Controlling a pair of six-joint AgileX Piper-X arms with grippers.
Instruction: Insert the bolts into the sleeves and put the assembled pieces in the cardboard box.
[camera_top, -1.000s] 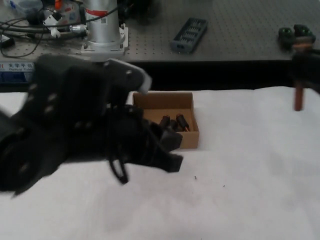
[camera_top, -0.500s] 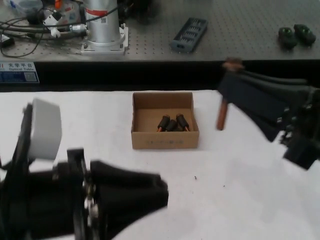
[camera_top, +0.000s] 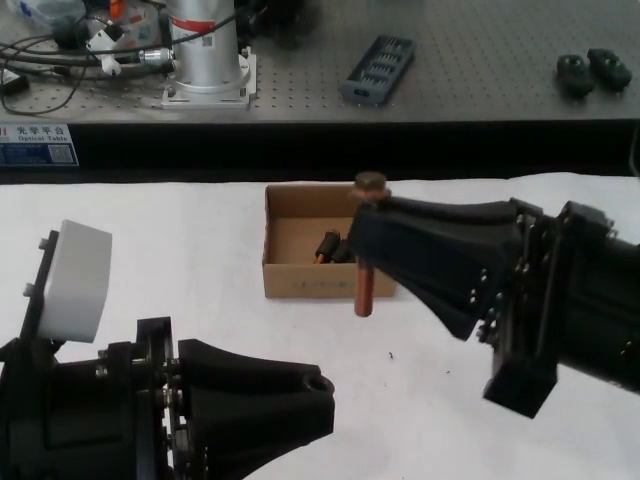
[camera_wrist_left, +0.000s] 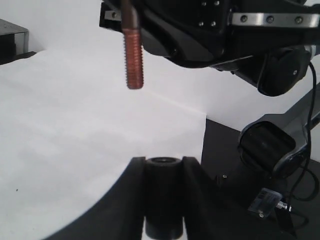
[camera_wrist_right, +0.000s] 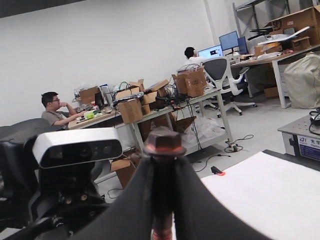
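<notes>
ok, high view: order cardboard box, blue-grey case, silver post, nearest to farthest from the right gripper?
1. cardboard box, just behind the right gripper and its bolt.
2. blue-grey case, straight beyond, on the far bench.
3. silver post, far bench, off to the left.

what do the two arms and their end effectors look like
Both arms are matte black with angular shells that taper toward the tips. The left end effector has two smooth black fingers, and its wrist carries a rounded white camera housing. The right end effector narrows to a wedge. A silver metal plate with small screws sits on its body, and a thin black cable runs by its joints.
</notes>
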